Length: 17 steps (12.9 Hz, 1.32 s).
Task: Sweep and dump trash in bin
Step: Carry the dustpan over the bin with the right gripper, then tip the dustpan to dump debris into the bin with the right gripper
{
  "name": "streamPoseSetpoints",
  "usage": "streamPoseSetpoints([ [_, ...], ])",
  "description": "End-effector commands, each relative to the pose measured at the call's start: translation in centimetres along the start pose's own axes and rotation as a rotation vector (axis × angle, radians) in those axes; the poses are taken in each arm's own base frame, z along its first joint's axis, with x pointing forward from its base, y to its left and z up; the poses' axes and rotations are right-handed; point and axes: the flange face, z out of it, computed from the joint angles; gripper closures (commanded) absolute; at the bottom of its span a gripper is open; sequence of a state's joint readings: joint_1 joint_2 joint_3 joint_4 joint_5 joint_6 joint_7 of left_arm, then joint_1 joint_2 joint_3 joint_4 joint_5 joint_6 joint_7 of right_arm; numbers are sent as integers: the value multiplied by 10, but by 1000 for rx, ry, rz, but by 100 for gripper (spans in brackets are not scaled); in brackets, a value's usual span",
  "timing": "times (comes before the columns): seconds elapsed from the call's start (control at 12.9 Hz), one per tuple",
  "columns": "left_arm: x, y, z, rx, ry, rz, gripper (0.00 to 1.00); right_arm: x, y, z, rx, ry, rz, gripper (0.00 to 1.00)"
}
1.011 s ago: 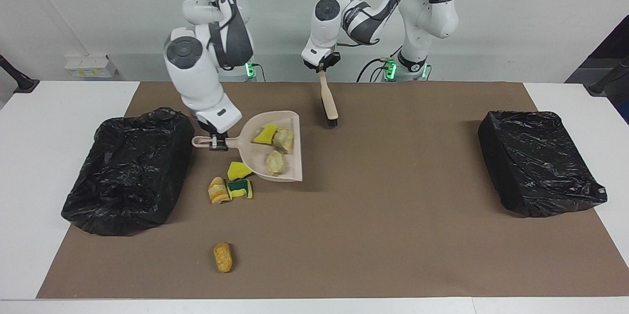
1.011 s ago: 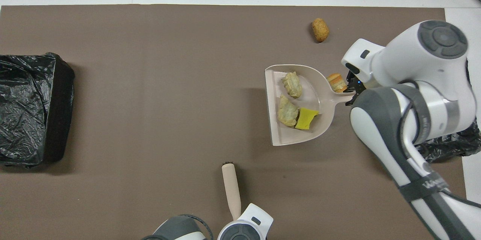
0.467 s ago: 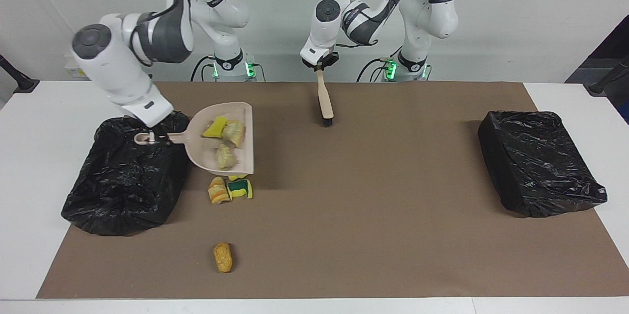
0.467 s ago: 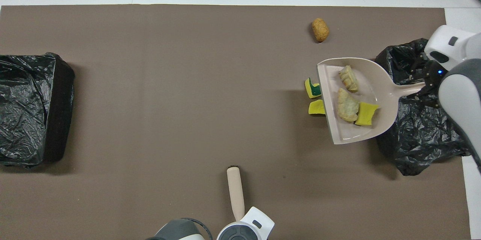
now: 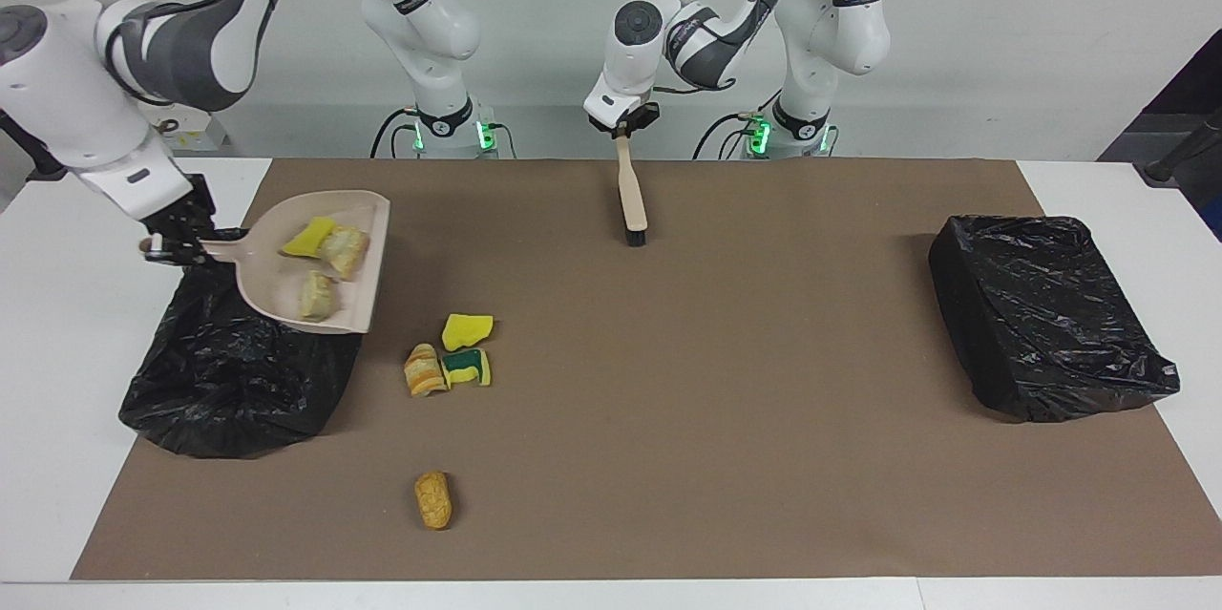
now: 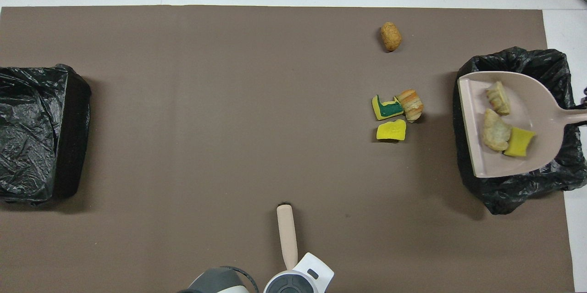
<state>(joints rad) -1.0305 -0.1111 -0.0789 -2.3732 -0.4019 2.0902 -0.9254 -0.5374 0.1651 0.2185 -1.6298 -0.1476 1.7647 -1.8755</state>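
**First load poised over the bin, four scraps waiting on the mat**

Taking the facing view from its left edge across: the right gripper (image 5: 170, 245) is clamping the handle of the beige dustpan (image 5: 315, 252) and holding it in the air over the black-lined bin (image 5: 229, 371) at the right arm's end of the table. The pan is sitting roughly level, so its three pieces of trash (image 5: 320, 257), one yellow sponge scrap and two pale bread-like chunks, are lying inside it, not yet tipped out. The right arm is reaching outward from its base, elbow raised, wrist angled down to the handle.

Next, a cluster of three scraps (image 5: 452, 354) is lying on the brown mat (image 5: 726, 419) beside the bin, and a single orange-tan chunk (image 5: 433, 499) is resting farther from the robots. These are waiting to be swept.

Toward the middle, the left gripper (image 5: 622, 131) is gripping the brush (image 5: 630, 195), bristles down on the mat, waiting.

A second bin (image 5: 1045, 314) is sitting at the left arm's end.
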Motion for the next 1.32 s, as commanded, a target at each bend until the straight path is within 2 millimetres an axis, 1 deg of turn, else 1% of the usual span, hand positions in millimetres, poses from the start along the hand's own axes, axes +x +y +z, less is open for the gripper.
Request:
streamPoseSetpoints([
  [0.0,1,-4,-3,-19,-9,2,45,-52,-14,-14,-32,-146,25,100],
  [0.08,4,0,-8,-19,1,22,31,-64,-19,-18,-58,-195,37,100],
  [0.16,9,3,-20,-34,12,36,10,-73,-17,-20,-68,-288,25,100],
  [0.23,23,1,-38,-30,51,52,6,-77,-16,-24,-67,-393,15,100],
  [0.31,40,-2,-61,-14,101,64,1,-79,-17,-22,-49,-460,26,100],
  [0.39,52,0,-82,12,158,105,0,-76,-20,-22,-27,-520,17,100],
  [0.54,87,-12,-133,23,280,138,0,-64,-24,-21,6,-634,-5,100],
  [0.7,124,-38,-192,30,368,203,0,-43,-32,-16,29,-725,-30,100],
  [0.78,142,-57,-225,23,386,225,0,-37,-36,-16,45,-768,-39,100],
  [0.86,151,-73,-256,36,398,237,0,-37,-37,-19,55,-801,-50,100],
  [0.93,162,-93,-283,70,431,240,0,-41,-38,-26,66,-855,-61,100],
  [1.09,181,-136,-325,78,486,221,0,-42,-41,-46,57,-921,-74,100],
  [1.17,187,-165,-349,75,507,209,0,-39,-44,-56,51,-949,-81,100],
  [1.24,189,-193,-376,87,511,228,0,-27,-39,-62,41,-975,-106,100],
])
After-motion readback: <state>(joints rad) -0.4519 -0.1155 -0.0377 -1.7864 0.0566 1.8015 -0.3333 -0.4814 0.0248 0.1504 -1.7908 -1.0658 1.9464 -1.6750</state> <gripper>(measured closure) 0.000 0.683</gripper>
